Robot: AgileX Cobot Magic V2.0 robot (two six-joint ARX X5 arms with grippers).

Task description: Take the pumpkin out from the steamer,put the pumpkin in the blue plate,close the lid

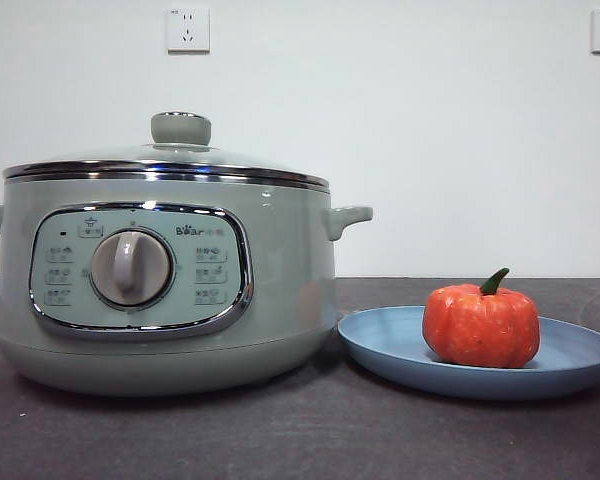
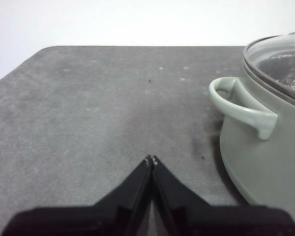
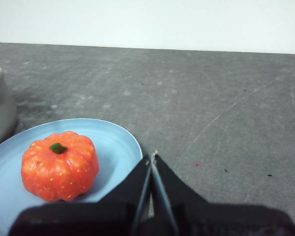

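Already the pumpkin (image 1: 481, 327) sits upright in the blue plate (image 1: 570, 362), just beside the steamer (image 1: 280, 300), whose lid (image 1: 180, 155) rests squarely on the rim, so the task looks complete. The left gripper (image 2: 152, 160) and right gripper (image 3: 153, 156) both hover over bare table (image 1: 300, 440), jaws pressed together on nothing. Two wall sockets (image 1: 188, 29) hang behind; nothing obstructs.

Glossy steamer (image 1: 280, 290) with chrome-rimmed lid (image 1: 170, 165), matt blue plate (image 1: 570, 360), rough grey table (image 1: 300, 440).
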